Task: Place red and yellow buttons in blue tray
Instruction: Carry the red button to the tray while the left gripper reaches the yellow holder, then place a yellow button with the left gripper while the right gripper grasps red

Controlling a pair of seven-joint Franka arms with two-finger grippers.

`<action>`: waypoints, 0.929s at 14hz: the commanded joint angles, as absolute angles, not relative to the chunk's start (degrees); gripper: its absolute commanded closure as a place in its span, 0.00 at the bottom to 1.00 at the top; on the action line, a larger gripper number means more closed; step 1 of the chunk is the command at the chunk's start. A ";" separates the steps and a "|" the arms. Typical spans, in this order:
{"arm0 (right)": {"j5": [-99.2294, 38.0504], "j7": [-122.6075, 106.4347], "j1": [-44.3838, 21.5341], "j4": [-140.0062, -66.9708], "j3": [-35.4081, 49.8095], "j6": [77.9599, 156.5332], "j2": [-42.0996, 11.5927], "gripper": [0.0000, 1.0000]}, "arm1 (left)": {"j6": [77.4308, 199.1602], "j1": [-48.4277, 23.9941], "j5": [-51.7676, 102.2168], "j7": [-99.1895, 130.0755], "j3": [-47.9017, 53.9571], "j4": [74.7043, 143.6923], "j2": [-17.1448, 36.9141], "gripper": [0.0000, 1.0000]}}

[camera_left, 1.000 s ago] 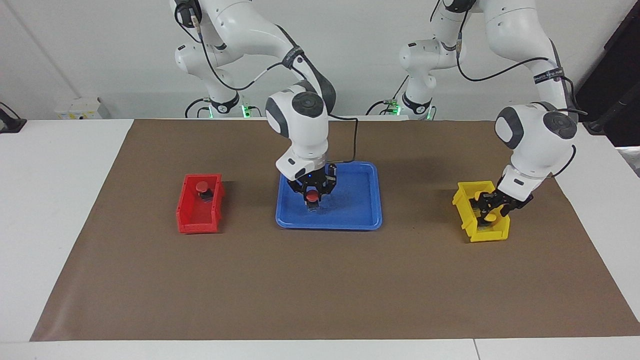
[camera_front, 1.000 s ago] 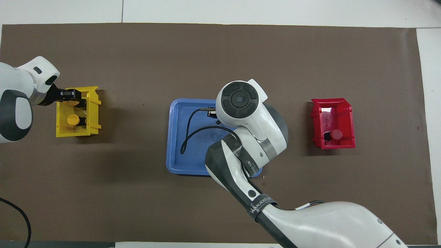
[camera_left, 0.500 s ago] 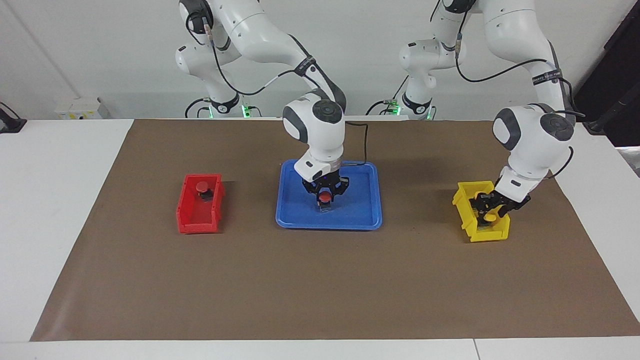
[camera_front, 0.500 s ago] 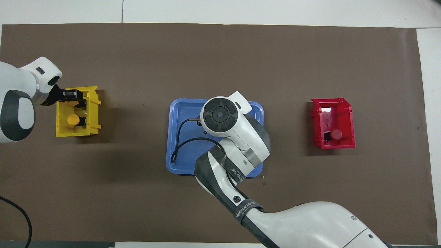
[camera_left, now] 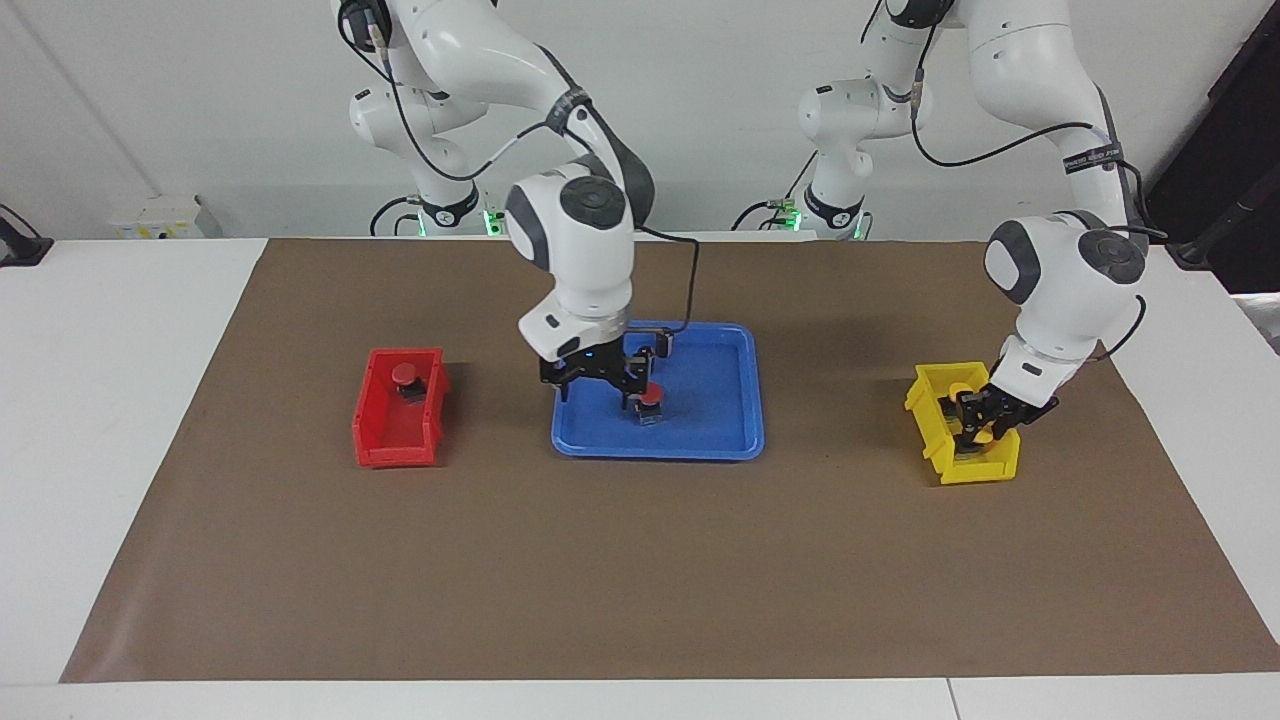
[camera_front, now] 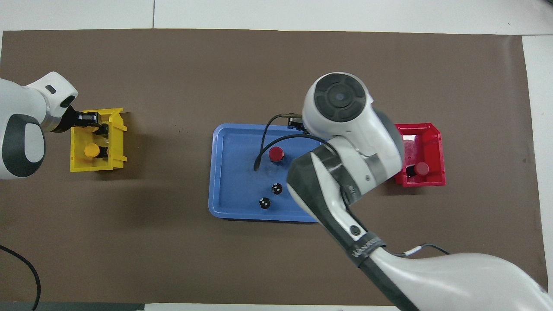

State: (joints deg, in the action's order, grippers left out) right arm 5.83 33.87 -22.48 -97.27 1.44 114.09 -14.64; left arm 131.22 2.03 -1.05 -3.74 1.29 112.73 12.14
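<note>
One red button point(camera_left: 650, 400) stands in the blue tray point(camera_left: 735, 400); the right gripper point(camera_left: 596, 385), released, hangs beside it. The left gripper point(camera_left: 985, 418) in the yellow bin point(camera_left: 935, 425) clenches a yellow button point(camera_left: 982, 434), which it must lift next.

Bright, even overhead light, sharp focus, and soft shadows beside the bins on the brown mat point(camera_left: 640, 560).

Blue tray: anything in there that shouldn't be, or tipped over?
Two small dark capless cylinders sit in the blue tray, nearer the robots than the one red button standing upright there. They are neither red nor yellow buttons, so they look out of place. Nothing is spilled or tipped.
</note>
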 commanded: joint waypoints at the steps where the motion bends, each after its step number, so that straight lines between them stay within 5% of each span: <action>1: 5.28 23.42 -14.70 -112.19 2.46 113.90 -1.36 0.09 | 113.21 1.50 -1.05 -3.96 1.14 98.86 11.25 0.99; 2: 3.53 17.55 -11.46 -117.63 2.37 114.78 2.86 0.10 | 104.50 1.06 -2.36 -3.52 1.32 91.39 11.60 0.99; 4: 0.02 5.60 -4.17 -123.81 2.37 117.06 6.84 0.11 | 100.99 -5.32 -4.22 6.08 1.49 88.42 11.17 0.99; 8: -2.90 0.35 0.18 -128.22 2.29 122.86 6.95 0.18 | 113.00 -19.21 -3.60 27.65 1.84 101.14 7.30 0.99; 13: -2.90 -2.28 1.32 -132.10 2.20 132.26 3.09 0.21 | 124.53 -33.11 -3.69 49.01 1.58 103.71 14.04 0.99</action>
State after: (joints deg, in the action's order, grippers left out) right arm -1.71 0.02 0.33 -130.91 1.75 129.70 4.19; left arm 121.14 -29.84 -2.55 44.03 2.82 103.10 11.86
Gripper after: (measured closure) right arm 0.198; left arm 0.595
